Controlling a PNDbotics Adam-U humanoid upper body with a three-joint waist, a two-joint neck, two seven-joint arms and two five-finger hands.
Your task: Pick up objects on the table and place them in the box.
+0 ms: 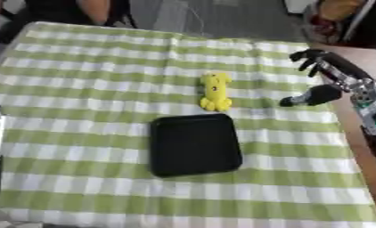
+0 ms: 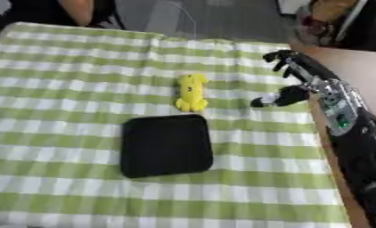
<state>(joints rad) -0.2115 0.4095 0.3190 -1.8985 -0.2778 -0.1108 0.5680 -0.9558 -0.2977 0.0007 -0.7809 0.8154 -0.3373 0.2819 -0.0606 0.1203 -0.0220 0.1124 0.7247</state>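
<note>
Yellow toy awaiting our reach
Our right hand (image 1: 324,80) hovers with fingers spread, holding nothing; the yellow toy (image 1: 215,91) looks light, probably soft; we'd pinch its narrow middle, box (image 1: 195,144) just beside.

A green-and-white checked cloth (image 1: 82,133) covers the table.

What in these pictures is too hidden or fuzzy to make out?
- Yellow toy: blurred in both views; its kind is unclear.
- Black box: its inside is flat dark, so depth and contents are unreadable.
- Right hand: its palm faces away.
- Left hand: only partly in view, at the left edge of the left eye view.
- Person at the far edge: cut off by the top.
</note>
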